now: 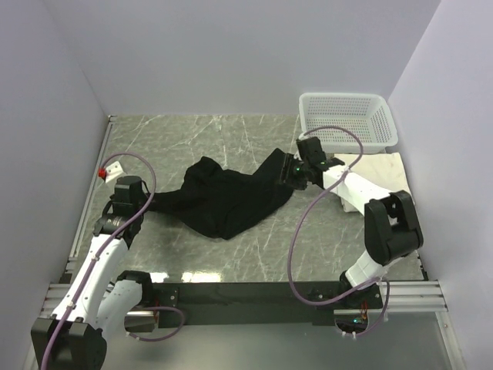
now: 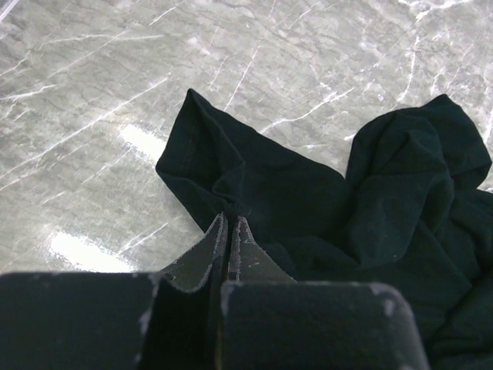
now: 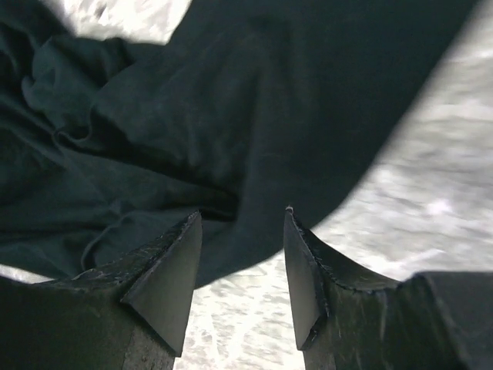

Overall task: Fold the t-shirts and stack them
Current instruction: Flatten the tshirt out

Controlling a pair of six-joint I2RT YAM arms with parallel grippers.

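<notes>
On the middle of the grey marbled table (image 1: 192,135), the black t-shirt (image 1: 227,202) is lying crumpled, one narrow end stretching out toward the left. At that end the left gripper (image 2: 231,220) is pinching a raised fold of the cloth, its fingers pressed together with the fabric caught at their tips. Over the shirt's opposite, right-hand edge the right gripper (image 3: 243,220) is hovering with its jaws standing apart. Dark cloth is showing between and beyond them, with bare tabletop just beside, and it is gripping nothing. Partly under the right arm, the cream-white t-shirt (image 1: 381,169) is lying near the right wall, apart from the black one. Behind it the white mesh basket (image 1: 347,119) is sitting in the far right corner, the cream cloth lying outside it, just in front of its near side
</notes>
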